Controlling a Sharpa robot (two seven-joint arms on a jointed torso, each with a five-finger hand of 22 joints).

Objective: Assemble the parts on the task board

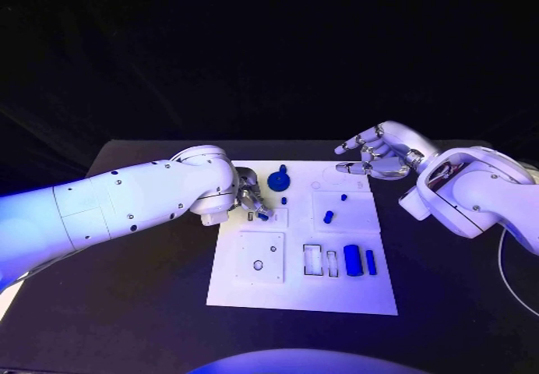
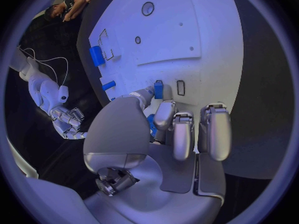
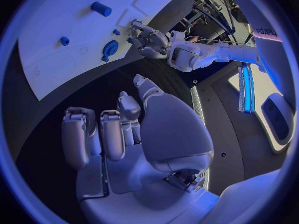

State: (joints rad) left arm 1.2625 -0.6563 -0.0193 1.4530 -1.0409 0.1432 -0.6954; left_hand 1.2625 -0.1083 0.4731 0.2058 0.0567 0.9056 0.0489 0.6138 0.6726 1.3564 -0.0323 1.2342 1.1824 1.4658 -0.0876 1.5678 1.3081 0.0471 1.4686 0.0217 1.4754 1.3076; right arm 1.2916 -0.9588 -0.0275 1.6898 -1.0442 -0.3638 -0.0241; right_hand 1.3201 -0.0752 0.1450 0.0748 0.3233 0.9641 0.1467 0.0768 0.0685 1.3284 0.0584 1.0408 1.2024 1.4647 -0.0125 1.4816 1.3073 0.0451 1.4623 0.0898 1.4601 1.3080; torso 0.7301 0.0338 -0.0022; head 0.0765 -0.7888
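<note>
The white task board (image 1: 303,292) lies mid-table. My left hand (image 1: 249,201) is low over its back left part. The thumb and fingers grip a small blue part (image 2: 158,89) that stands at a slot. A blue disc-shaped part (image 1: 279,182) lies just behind that hand. Small blue pegs (image 1: 329,217) stand mid-board. A blue cylinder (image 1: 353,259) and a blue bar (image 1: 371,262) sit in slots on the right. My right hand (image 1: 376,156) hovers over the board's back right corner, fingers spread, holding nothing.
Black table (image 1: 146,312) surrounds the board on all sides. A square plate (image 1: 261,255) with holes is on the board's near left. Two unfilled rectangular slots (image 1: 313,261) lie beside the cylinder. A thin cable (image 1: 503,265) runs along the table's right side.
</note>
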